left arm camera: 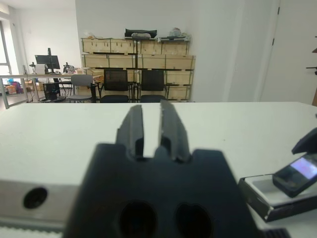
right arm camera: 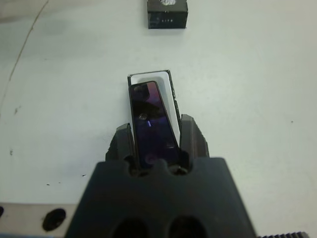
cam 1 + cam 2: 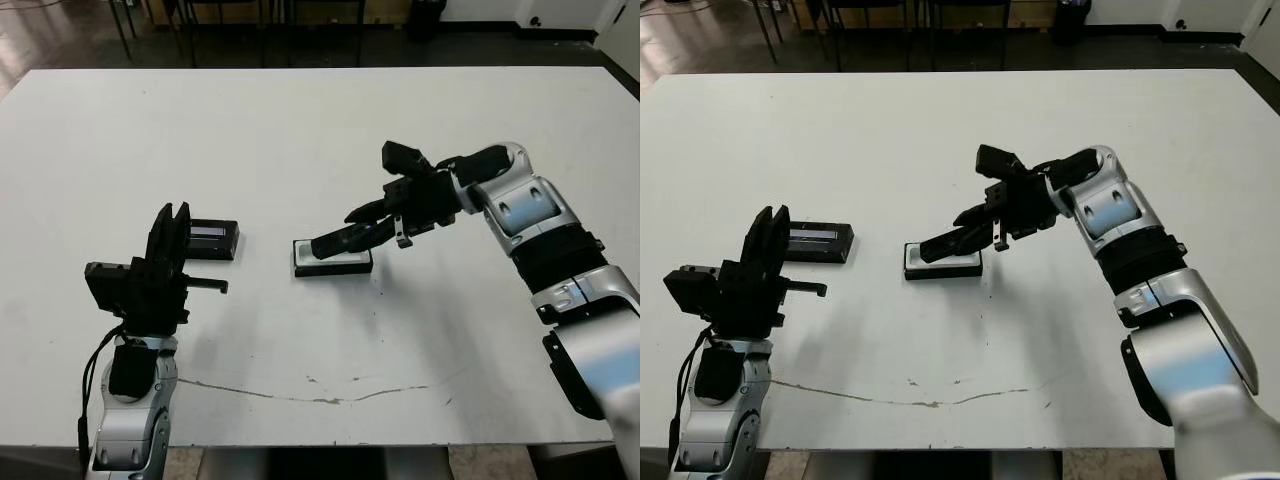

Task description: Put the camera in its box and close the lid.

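The right gripper (image 2: 156, 144) had its two fingers (image 2: 124, 141) clamped on the long sides of the camera (image 2: 151, 121), which jutted forward from between them. The camera hung tilted just above the box (image 3: 332, 262), its free end over the white lining; whether it touched the lining could not be told. The box sat on the white table (image 3: 300, 130), with the lid (image 3: 212, 239) lying flat well apart from it, on the side away from the right arm. The left gripper (image 1: 151, 131) hovered beside the lid, holding nothing, its fingers (image 1: 132, 130) nearly together with only a narrow gap between them.

The right wrist view showed the camera's glossy purple face and the grip on its edges. The left wrist view showed the box from the side, with the camera's end lifted above its rim.
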You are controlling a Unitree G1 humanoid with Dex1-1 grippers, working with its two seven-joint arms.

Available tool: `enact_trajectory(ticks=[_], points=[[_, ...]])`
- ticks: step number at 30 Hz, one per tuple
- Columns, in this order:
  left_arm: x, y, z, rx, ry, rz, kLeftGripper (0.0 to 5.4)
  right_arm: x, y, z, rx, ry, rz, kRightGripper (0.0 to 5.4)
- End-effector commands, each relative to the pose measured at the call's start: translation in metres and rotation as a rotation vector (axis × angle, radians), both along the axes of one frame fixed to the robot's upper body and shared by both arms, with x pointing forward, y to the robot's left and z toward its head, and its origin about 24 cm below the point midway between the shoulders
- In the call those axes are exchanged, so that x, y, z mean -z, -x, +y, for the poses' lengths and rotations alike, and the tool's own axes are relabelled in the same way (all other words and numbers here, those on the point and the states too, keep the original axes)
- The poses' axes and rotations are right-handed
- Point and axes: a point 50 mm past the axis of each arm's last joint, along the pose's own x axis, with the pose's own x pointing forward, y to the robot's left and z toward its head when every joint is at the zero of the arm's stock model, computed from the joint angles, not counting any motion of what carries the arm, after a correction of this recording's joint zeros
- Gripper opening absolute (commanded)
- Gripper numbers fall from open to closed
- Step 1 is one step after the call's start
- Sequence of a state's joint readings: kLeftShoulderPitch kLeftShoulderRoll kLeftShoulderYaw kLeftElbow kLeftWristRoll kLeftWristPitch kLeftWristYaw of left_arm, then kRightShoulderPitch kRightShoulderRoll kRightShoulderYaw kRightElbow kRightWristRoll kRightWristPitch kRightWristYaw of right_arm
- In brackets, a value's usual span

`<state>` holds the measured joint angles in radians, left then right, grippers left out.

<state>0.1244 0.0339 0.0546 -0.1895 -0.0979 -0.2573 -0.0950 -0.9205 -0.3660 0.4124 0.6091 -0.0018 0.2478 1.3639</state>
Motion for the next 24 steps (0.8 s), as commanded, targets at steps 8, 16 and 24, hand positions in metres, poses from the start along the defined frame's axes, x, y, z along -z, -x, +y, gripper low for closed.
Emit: enact_trajectory(ticks=[8, 16, 24], points=[[0.0065, 0.0029, -0.0006, -0.015, 0.007, 0.05, 0.0, 0.0098, 0.0006, -0.0064, 0.012, 0.033, 0.002, 0.19], [0.007, 0.0027, -0.0002, -0.013, 0.003, 0.045, 0.0, 0.012, 0.0012, -0.0035, 0.016, 0.052, 0.002, 0.19], [0.0076, 0.0033, -0.0006, -0.011, 0.003, 0.051, 0.0, 0.0118, 0.0022, -0.002, 0.004, 0.066, -0.02, 0.19]])
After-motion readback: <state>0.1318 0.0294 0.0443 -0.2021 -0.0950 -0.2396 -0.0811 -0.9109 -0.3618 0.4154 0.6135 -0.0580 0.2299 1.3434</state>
